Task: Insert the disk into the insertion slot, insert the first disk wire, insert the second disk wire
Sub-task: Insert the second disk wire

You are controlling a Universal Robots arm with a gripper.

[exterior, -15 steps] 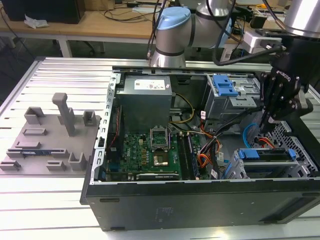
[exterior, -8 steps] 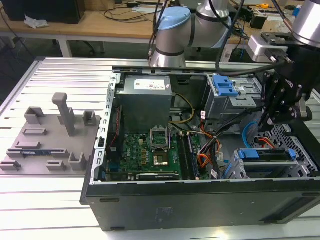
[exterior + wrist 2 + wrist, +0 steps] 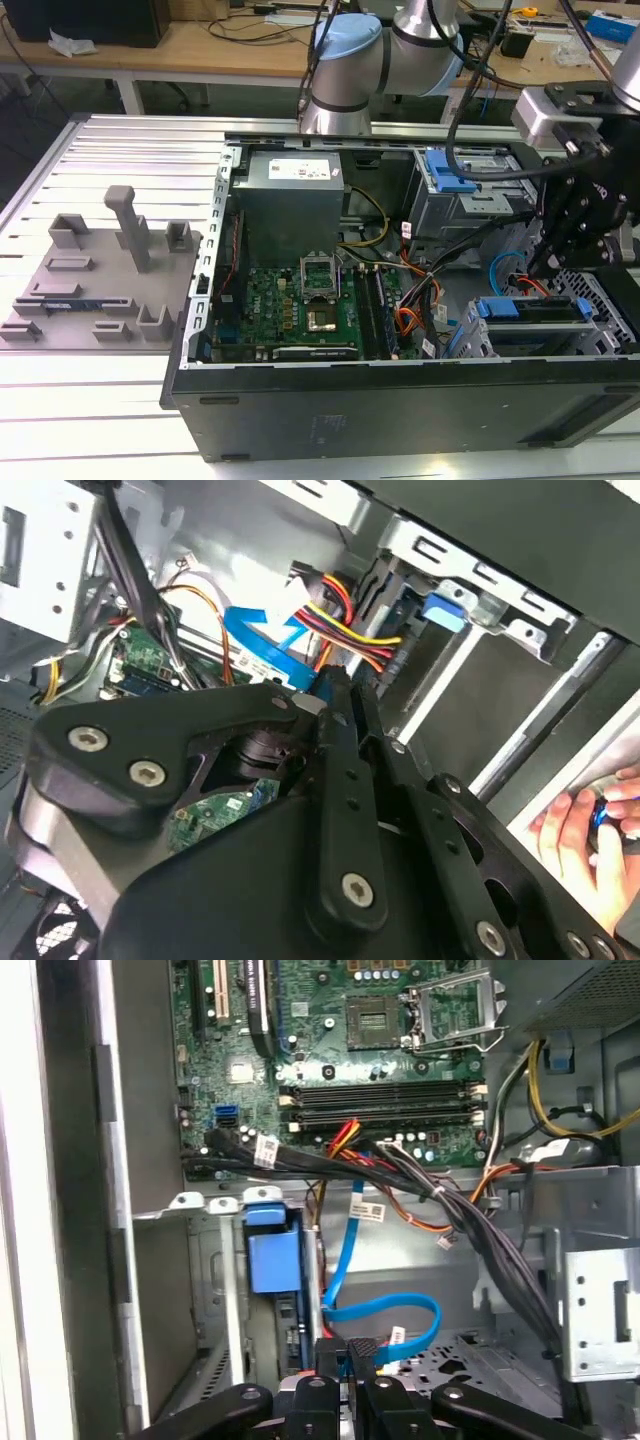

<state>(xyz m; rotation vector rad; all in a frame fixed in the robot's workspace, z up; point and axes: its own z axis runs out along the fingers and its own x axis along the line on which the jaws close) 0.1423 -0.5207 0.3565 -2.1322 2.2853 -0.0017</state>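
Note:
The disk (image 3: 530,310), in a blue carrier, sits in the insertion slot (image 3: 603,318), the grey perforated cage at the exterior view's right. My gripper (image 3: 548,268) hangs just above it. In the first wrist view my gripper (image 3: 357,1360) is shut on a small dark connector. The second disk wire (image 3: 385,1307), a light-blue flat cable, loops round and leads into that connector. In the second wrist view my gripper (image 3: 340,680) points at the blue cable (image 3: 262,640). Beside it the first disk wire (image 3: 345,620), orange, red and yellow strands, ends in a dark plug at the disk.
The taller grey bay with a blue latch (image 3: 450,170) stands behind the cage. A thick black cable bundle (image 3: 450,1210) crosses over the motherboard (image 3: 300,300). A person's hand (image 3: 585,830) shows outside the case wall. A grey fixture plate (image 3: 95,275) lies at the exterior view's left.

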